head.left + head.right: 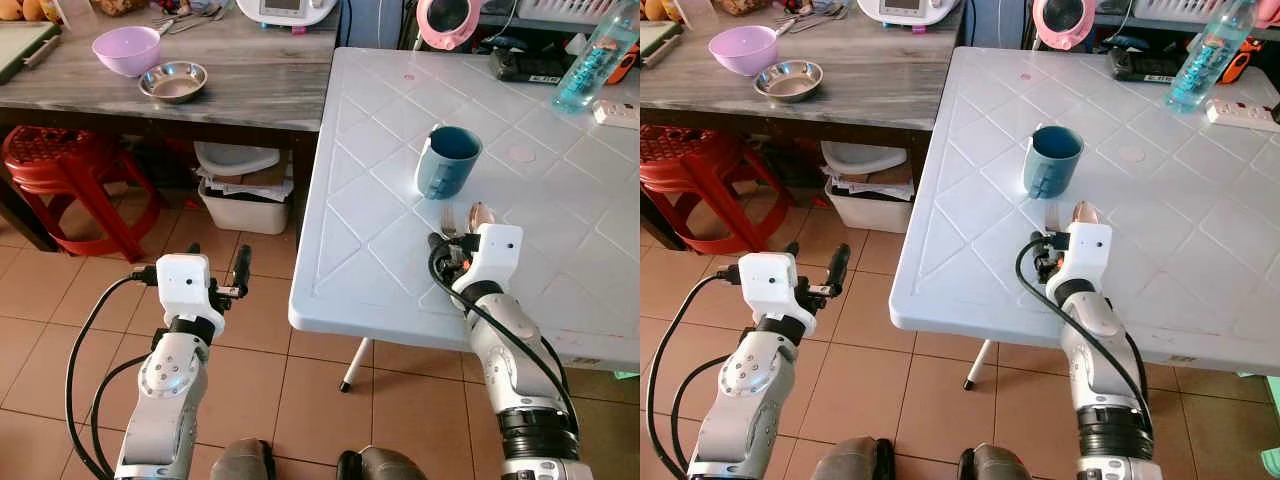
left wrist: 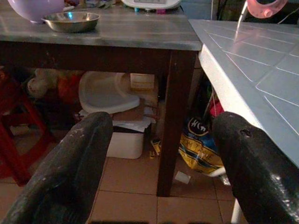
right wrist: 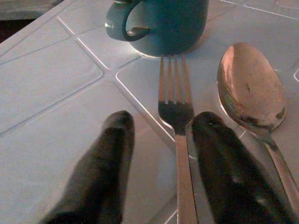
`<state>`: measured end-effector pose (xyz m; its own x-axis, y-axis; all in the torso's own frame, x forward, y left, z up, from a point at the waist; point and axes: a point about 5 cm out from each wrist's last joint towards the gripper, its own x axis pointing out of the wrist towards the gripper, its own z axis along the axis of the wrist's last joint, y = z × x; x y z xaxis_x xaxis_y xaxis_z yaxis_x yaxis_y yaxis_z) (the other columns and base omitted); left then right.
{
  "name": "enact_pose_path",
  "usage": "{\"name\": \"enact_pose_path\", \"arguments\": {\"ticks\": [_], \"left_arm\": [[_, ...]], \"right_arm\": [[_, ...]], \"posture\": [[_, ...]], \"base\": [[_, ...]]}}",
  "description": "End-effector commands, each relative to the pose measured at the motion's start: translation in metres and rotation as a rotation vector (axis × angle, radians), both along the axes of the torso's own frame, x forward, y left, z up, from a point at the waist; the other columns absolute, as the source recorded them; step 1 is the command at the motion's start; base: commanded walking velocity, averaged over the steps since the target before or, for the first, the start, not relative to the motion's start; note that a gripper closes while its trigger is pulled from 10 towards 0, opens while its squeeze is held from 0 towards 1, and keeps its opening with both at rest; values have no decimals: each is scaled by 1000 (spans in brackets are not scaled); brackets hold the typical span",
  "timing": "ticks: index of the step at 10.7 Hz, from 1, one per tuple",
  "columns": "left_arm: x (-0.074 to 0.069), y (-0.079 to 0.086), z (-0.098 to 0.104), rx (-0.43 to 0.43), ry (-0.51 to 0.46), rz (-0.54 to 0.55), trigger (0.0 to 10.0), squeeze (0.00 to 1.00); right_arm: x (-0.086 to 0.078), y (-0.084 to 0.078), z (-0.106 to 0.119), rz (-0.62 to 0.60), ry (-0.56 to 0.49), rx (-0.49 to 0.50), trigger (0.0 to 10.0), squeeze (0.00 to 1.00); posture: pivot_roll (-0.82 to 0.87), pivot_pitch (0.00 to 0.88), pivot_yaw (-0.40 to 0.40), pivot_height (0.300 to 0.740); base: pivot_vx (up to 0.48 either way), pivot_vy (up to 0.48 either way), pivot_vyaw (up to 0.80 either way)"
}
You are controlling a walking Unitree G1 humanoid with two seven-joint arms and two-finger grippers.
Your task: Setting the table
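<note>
Where the white plastic table point(image 1: 370, 200) carries the setting, items are as follows. Blue mug point(image 1: 447, 161): upright, handle toward the table's near-left edge, standing on the near half of the top. Fork point(image 3: 176, 121) and spoon point(image 3: 250, 88): lying side by side flat on the table just at 6 o'clock of the mug, tines and bowl pointing toward it, spoon at 3 o'clock of the fork. Right gripper point(image 3: 161, 154): low over the table above the cutlery handles, fingers spread and released; one finger point(image 3: 100, 163) rests on bare tabletop, the other point(image 3: 229, 163) lies between fork and spoon handles; whether it touches either cannot be told.

Left gripper point(image 2: 161, 158): held over the tiled floor point(image 1: 250, 350) at 9 o'clock of the white table, fingers wide apart, grasping nothing.

Grey wooden table point(image 1: 250, 75), at 10 o'clock: pink bowl point(image 1: 126, 50) with steel bowl point(image 1: 173, 82) just beside it. Red stool point(image 1: 70, 180) and white bin point(image 1: 245, 205) stand beneath. Clear water bottle point(image 1: 595, 60) at the white table's far right, 1 o'clock of the mug.
</note>
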<state>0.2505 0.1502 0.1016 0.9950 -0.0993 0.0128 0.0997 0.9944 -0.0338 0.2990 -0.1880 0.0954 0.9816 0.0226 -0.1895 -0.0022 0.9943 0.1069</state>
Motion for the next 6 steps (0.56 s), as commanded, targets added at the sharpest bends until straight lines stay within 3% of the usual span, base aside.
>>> {"name": "enact_pose_path", "arguments": {"ticks": [1, 6], "left_arm": [[-1, 1, 4, 13, -11, 0, 10000, 0], [-1, 0, 1, -1, -2, 15, 10000, 0]], "right_arm": [[-12, -1, -32, -9, 166, 35, 0, 0], [-11, -1, -34, -29, 203, 66, 0, 0]], "posture": [[42, 118, 20, 740], [19, 125, 16, 740]], "base": [[0, 0, 0], [0, 0, 0]]}}
